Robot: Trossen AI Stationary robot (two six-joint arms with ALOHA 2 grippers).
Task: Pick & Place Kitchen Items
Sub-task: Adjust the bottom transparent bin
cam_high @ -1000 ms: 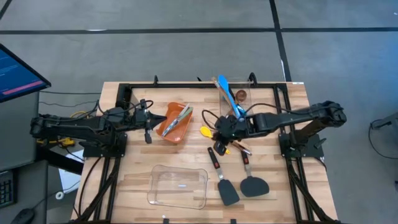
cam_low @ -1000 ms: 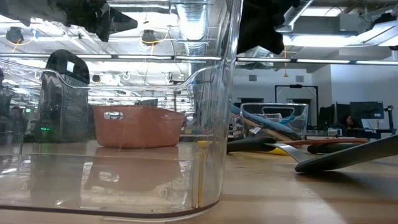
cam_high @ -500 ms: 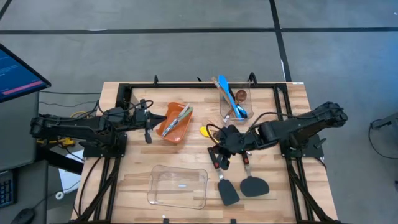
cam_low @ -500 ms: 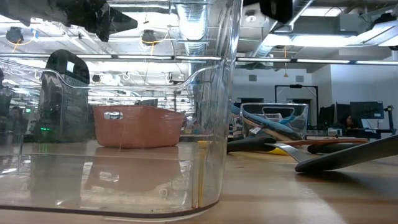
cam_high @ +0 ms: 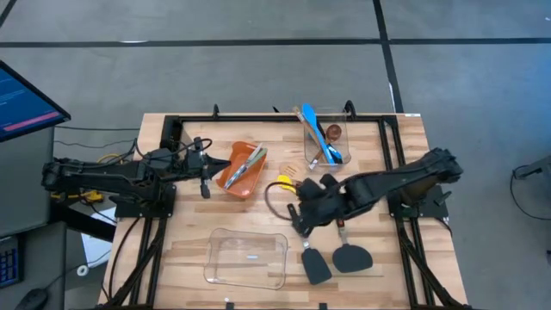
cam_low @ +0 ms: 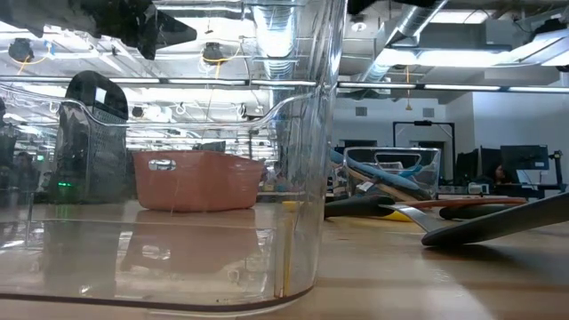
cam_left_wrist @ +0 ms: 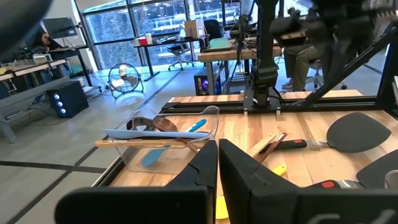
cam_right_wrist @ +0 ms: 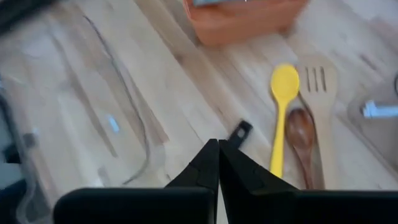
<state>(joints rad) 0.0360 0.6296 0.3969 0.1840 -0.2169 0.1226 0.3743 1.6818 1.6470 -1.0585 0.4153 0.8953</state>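
Note:
My right gripper hovers shut and empty over the table's middle, between the near clear container and two black spatulas. Beyond its fingertips a yellow spoon, a slotted wooden turner and a wooden spoon lie flat side by side on the wood. The orange bin holds a few utensils. A blue spoon and a wooden one rest in the far clear container. My left gripper waits shut left of the bin.
A black frame runs along the table's far and side edges. The handle end of a black spatula lies on the wood just past my right fingertips. Bare wood shows at the near right corner. A monitor stands off the table's left.
My right gripper has left the spot beside the yellow spoon and gone toward the table's near edge. It has risen out of the top of the low view. The utensils on the table lie as before.

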